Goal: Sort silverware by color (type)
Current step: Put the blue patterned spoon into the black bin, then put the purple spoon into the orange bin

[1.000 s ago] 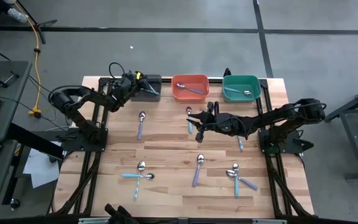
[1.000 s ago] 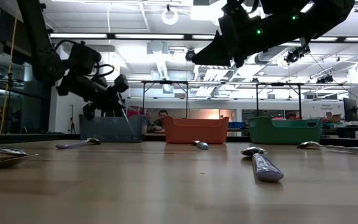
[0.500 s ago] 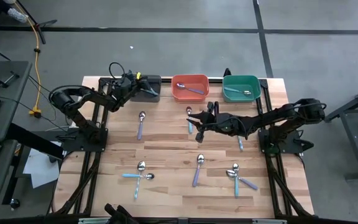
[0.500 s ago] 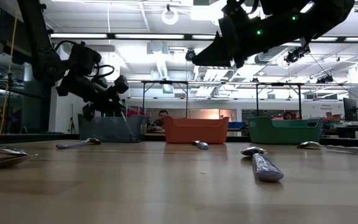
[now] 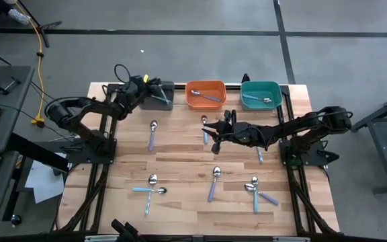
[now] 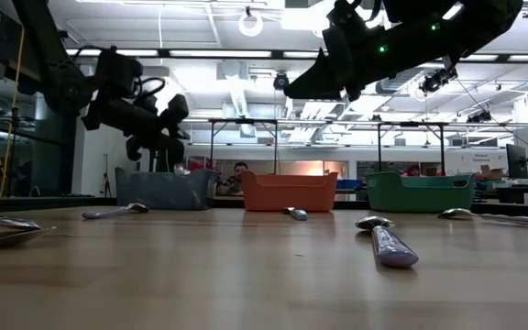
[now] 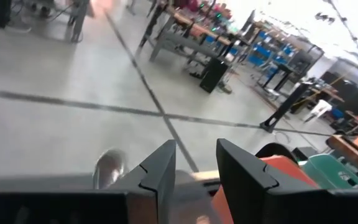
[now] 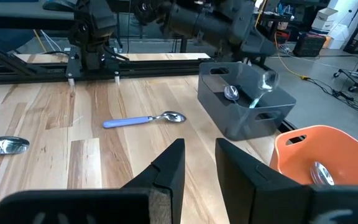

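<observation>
Grey bin (image 5: 161,95) at the table's far edge has the left gripper (image 5: 154,85) above its rim, fingers spread, a spoon (image 8: 261,87) leaning inside. Right gripper (image 5: 215,140) hovers mid-table, fingers slightly apart, empty. Other spoons (image 5: 152,134) lie scattered across open wood (image 5: 180,168).

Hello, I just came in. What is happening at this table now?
Two robot arms sort spoons by handle colour into three bins. The left gripper is over the grey bin, jaws open, and a spoon is in the bin under it. The right gripper hovers mid-table holding nothing. The orange bin and teal bin hold one spoon each; about nine spoons lie on the table.
</observation>
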You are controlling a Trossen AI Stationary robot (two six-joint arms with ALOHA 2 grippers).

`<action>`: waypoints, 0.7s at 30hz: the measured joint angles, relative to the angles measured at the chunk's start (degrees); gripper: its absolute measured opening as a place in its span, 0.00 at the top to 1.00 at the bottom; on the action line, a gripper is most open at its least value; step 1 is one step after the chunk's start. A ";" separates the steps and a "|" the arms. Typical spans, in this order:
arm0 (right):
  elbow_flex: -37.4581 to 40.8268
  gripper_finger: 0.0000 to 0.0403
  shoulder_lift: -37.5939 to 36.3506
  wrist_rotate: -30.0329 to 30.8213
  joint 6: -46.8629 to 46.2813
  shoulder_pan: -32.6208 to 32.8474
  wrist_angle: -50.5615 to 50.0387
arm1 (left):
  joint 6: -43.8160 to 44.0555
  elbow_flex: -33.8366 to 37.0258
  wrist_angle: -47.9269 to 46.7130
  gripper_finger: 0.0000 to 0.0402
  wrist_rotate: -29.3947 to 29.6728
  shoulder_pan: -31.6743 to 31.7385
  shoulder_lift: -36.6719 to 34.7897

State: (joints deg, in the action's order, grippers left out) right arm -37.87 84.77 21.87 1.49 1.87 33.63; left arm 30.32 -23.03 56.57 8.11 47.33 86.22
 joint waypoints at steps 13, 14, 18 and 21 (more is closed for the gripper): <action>0.00 0.82 0.00 0.00 0.01 0.00 0.00 | -11.42 -0.02 -13.74 0.79 -6.31 -0.10 -12.71; 0.00 0.82 0.00 0.00 0.01 0.00 -0.06 | -12.90 0.00 -14.85 0.80 -7.93 -0.44 -13.91; 0.00 0.82 0.00 0.00 0.01 0.00 -0.65 | -18.44 0.00 -20.95 0.89 -8.65 -4.25 -18.71; 0.00 0.82 0.00 0.01 0.01 0.00 -1.10 | -21.13 0.29 -22.18 0.96 -7.39 -9.27 -21.33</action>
State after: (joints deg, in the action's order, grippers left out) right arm -37.87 84.77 21.88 1.50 1.87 32.53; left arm 9.19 -22.74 34.39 0.72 38.06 64.89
